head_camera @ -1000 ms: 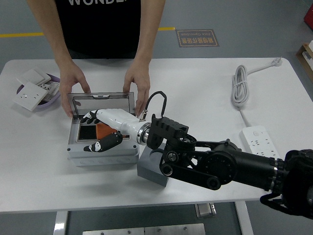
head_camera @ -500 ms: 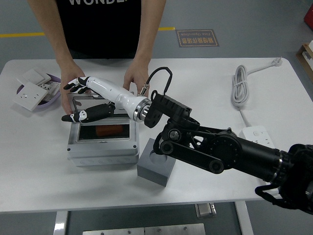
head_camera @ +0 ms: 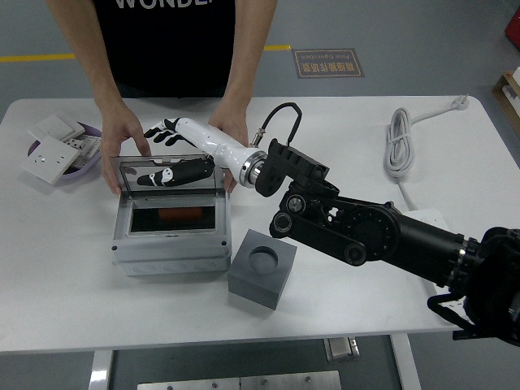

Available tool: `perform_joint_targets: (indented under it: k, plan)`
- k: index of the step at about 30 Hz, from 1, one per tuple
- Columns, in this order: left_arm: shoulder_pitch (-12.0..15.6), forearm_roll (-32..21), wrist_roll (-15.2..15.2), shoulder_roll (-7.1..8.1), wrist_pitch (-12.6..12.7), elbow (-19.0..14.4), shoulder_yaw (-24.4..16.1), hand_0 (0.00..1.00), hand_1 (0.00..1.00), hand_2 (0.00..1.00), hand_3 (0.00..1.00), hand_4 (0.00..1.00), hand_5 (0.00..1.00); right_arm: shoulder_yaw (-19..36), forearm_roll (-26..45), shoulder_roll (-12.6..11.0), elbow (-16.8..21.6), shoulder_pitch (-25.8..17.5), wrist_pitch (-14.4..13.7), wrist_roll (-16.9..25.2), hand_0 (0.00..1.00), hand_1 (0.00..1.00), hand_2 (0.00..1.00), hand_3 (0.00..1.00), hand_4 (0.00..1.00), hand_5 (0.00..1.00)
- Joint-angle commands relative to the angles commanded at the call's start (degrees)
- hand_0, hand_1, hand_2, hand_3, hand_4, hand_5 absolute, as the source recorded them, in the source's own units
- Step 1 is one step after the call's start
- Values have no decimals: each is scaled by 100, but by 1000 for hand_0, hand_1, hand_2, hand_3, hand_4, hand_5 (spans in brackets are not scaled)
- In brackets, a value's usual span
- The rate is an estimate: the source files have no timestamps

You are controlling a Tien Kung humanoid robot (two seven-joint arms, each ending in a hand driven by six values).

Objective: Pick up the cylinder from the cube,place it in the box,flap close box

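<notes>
An orange cylinder (head_camera: 180,215) lies inside the grey box (head_camera: 169,253). The box's smoky clear flap (head_camera: 130,174) stands upright at its back edge. My right hand (head_camera: 156,155), white with black fingertips, is at the flap's top edge. Its fingers (head_camera: 165,130) are spread above the edge, its thumb (head_camera: 166,177) shows low against the flap, and it holds nothing. The grey cube (head_camera: 262,268) sits right of the box, its round recess empty. A person's hands (head_camera: 122,134) rest at the box's back corners.
A purple bowl (head_camera: 91,165) with white switch plates sits at the far left. A coiled white cable (head_camera: 398,142) lies at the right. A white power strip (head_camera: 431,230) is partly hidden behind my right arm.
My right hand rose out of the box, leaving the orange cylinder inside, swung up and left over the flap, and now sits at the flap's top edge. The person's hands stayed put.
</notes>
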Motion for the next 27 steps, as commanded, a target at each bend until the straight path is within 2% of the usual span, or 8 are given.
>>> perform_joint_targets:
  k: [5, 12, 18, 24, 25, 27]
  plan:
    - [-11, 13, -7, 12, 0, 0, -3, 923, 852, 854, 951, 2, 2, -110, -45, -112, 225, -72, 6, -4, 841, 751, 770, 778, 957, 415]
    - [-12, -25, -33, 18, 6, 0, 4, 923, 852, 854, 951, 2, 2, -262, -67, -450, 730, -127, -67, -63, 841, 749, 772, 776, 954, 417]
    - [8, -129, -75, 31, 19, 0, 29, 923, 852, 854, 951, 2, 2, -714, 81, -794, 1214, -122, -54, -183, 837, 749, 774, 775, 953, 418]
    - [4, -231, -127, 49, 27, 0, 57, 923, 852, 854, 951, 2, 2, -1072, 226, -1004, 1537, -121, 26, -249, 831, 749, 773, 776, 950, 430]
    - [3, -241, -132, 51, 29, 0, 58, 923, 852, 854, 951, 2, 2, -1092, 239, -1028, 1574, -118, 30, -254, 831, 747, 777, 779, 805, 538]
    - [-1, -246, -138, 58, 31, 0, 50, 923, 852, 854, 951, 2, 2, -1115, 264, -1080, 1651, -99, 40, -268, 831, 747, 777, 779, 805, 538]
